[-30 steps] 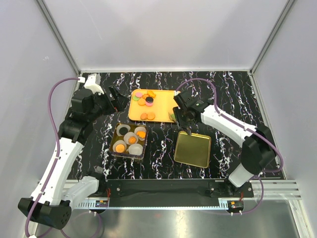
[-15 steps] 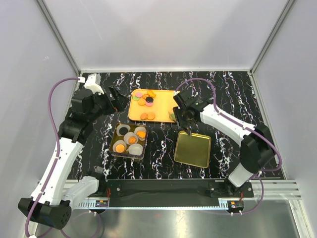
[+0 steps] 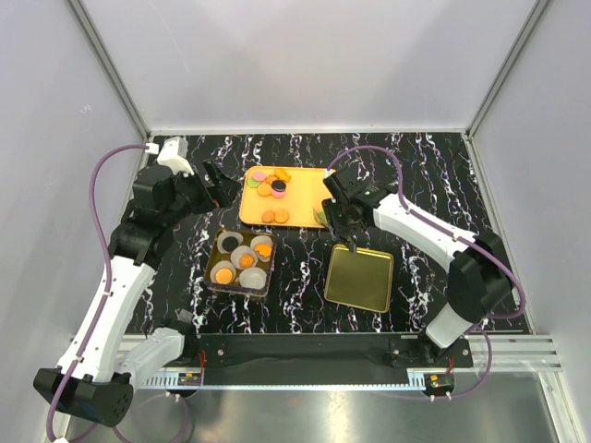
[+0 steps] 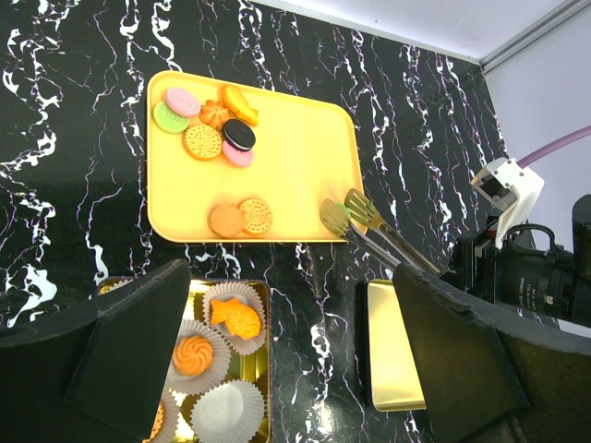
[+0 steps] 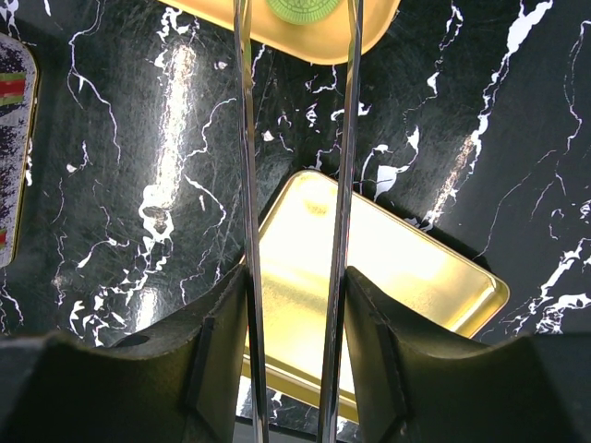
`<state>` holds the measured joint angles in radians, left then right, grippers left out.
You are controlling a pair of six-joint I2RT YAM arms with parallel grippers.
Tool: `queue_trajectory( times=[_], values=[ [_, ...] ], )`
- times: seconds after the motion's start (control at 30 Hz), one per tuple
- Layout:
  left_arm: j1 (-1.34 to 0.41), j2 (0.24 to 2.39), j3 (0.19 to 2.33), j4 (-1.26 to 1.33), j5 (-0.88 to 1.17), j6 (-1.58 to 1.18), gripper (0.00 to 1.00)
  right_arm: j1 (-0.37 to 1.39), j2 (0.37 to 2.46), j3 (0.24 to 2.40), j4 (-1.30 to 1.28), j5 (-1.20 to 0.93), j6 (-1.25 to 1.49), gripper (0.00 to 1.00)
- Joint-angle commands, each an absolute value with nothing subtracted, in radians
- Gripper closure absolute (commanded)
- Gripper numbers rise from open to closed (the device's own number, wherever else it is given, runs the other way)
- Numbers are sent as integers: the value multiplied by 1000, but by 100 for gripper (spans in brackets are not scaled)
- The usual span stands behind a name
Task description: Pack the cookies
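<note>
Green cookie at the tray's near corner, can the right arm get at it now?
Probably yes: the right claw grips tongs whose tips flank the green cookie at the corner of the tray, and nothing lies between.

Orange, pink, green, black cookies [image 4: 202, 141] on yellow-orange tray [image 4: 295, 166]; black white-veined tabletop [image 4: 83, 111]; gold lid [image 5: 397, 268]; silver tongs [image 4: 335, 218].

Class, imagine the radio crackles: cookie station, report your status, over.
Left gripper open, empty, beside tray. Right gripper shut on tongs, tips flanking green cookie at tray corner. Nothing in the way.
</note>
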<state>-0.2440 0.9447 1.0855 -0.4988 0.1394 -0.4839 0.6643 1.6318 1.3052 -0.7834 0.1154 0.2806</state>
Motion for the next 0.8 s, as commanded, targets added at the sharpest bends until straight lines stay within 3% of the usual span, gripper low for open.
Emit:
queue_trajectory(
  times=[0.0, 0.47, 0.77],
  values=[
    [-242, 940, 1074, -442, 158, -491, 1, 655, 1597, 1328, -784, 103, 272, 50],
    [-242, 942, 1071, -437, 163, -492, 1, 653, 1611, 1354, -788, 113, 261, 60],
    [-242, 940, 1071, -440, 158, -489, 1, 629, 1651, 1446, -779, 126, 250, 60]
  ],
)
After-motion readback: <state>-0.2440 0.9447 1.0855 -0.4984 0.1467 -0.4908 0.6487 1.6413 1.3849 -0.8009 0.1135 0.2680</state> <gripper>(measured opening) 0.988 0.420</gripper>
